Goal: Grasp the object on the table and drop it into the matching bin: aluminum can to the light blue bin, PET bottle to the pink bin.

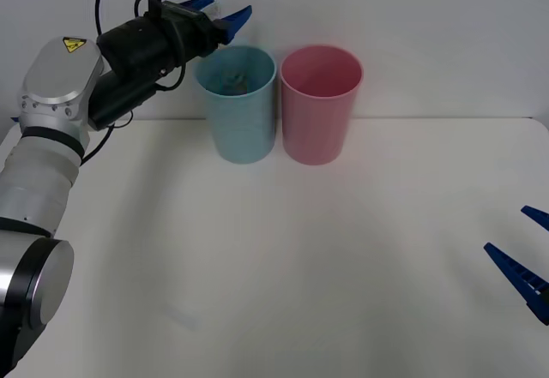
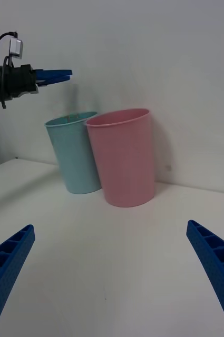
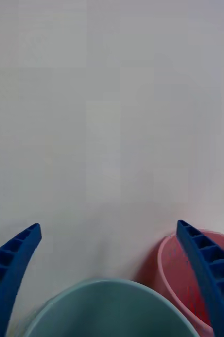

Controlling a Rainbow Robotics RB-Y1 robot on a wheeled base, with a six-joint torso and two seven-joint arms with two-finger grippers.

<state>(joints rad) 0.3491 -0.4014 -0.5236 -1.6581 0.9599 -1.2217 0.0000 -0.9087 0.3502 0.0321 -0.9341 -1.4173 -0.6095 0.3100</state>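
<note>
My left gripper (image 1: 225, 9) hangs open with nothing between its fingers, just above the near-left rim of the light blue bin (image 1: 236, 129). From the left wrist, the gripper (image 3: 108, 227) looks down on that bin's mouth (image 3: 106, 310) and on the pink bin (image 3: 180, 284) beside it. A blurred greenish-red shape (image 1: 236, 80) is dropping in at the light blue bin's mouth, too faint to name. The aluminum can is hidden and the PET bottle is out of view. My right gripper (image 1: 506, 229) hangs open above the table's right edge. The right wrist view has the gripper's fingers spread (image 2: 110, 226).
The pink bin (image 1: 319, 121) touches the light blue bin's right side at the back of the white table (image 1: 283, 267), close to the wall. The right wrist view holds both bins (image 2: 75, 158) (image 2: 125, 163) with the left gripper (image 2: 59, 75) above them.
</note>
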